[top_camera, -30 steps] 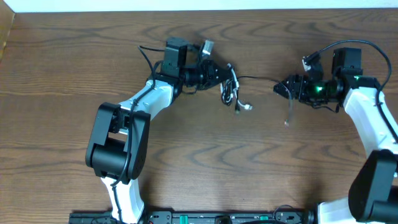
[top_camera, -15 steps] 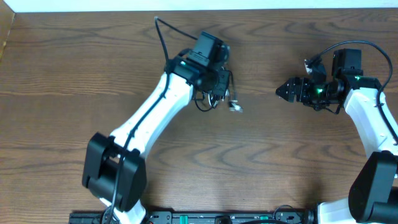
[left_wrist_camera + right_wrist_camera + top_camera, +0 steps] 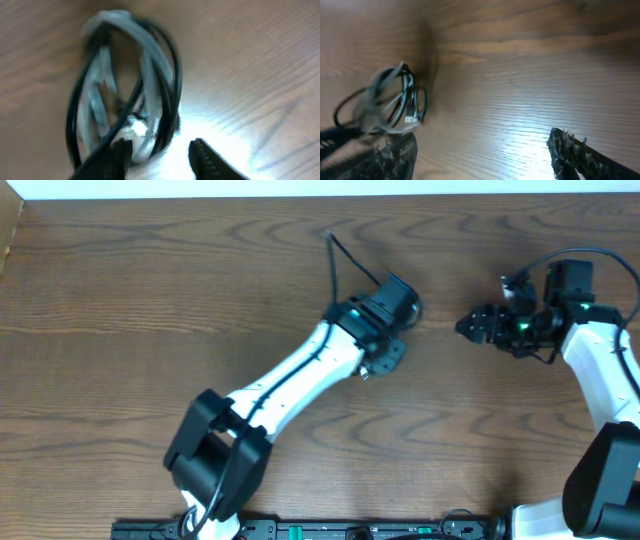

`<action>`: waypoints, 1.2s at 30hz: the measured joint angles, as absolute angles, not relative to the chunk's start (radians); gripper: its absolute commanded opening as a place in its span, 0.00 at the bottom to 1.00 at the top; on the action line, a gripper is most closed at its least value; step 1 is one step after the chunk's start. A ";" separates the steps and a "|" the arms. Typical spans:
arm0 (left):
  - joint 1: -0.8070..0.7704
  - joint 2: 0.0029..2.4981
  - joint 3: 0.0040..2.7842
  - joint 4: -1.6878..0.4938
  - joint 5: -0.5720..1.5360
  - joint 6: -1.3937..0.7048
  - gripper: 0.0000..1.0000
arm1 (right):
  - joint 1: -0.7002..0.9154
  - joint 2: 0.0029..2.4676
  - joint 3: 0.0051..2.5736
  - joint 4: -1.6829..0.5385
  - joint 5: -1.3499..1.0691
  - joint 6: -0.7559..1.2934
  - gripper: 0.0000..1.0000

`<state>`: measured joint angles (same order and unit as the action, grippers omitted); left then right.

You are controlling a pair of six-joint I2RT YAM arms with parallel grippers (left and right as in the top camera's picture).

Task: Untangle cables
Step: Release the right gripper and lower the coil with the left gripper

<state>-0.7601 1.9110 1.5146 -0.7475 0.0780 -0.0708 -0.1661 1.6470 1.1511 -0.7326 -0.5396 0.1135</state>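
The cables [image 3: 125, 85] are a small tangle of black and white loops in the air above the wooden table, seen blurred in the left wrist view. My left gripper [image 3: 162, 156] hovers at the near edge of the tangle with its jaws apart. A black strand runs beside its left finger [image 3: 116, 156], and bare table shows between the two fingers. In the overhead view my left gripper [image 3: 386, 357] covers nearly all of the tangle. My right gripper [image 3: 470, 326] stands open a short way to the right. The right wrist view shows the cables [image 3: 390, 102] to the left, beyond my right gripper's [image 3: 482, 150] wide-spread fingers, which hold nothing.
A thick black arm wire [image 3: 347, 258] arcs up behind the left wrist. The left arm [image 3: 290, 380] lies diagonally across the table's middle. A white wall strip [image 3: 320, 187] borders the far edge of the table.
The left arm swung rightward to the table's middle, taking the tangle with it, and its jaws have come apart. The right gripper shifted slightly right and stayed open.
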 measured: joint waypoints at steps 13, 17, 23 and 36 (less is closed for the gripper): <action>-0.868 1.921 1.522 -0.729 0.076 -0.066 0.57 | -0.358 1.647 1.151 -0.736 -0.681 0.112 0.80; -0.861 1.895 1.525 -0.736 0.111 -0.009 0.58 | -0.357 1.647 1.151 -0.736 -0.700 0.109 0.81; -0.871 1.779 1.527 -0.737 0.228 0.107 0.58 | -0.357 1.647 1.151 -0.736 -0.709 0.105 0.81; -0.820 1.859 1.558 -0.639 0.170 0.106 0.58 | -0.356 1.647 1.151 -0.752 -0.710 0.101 0.81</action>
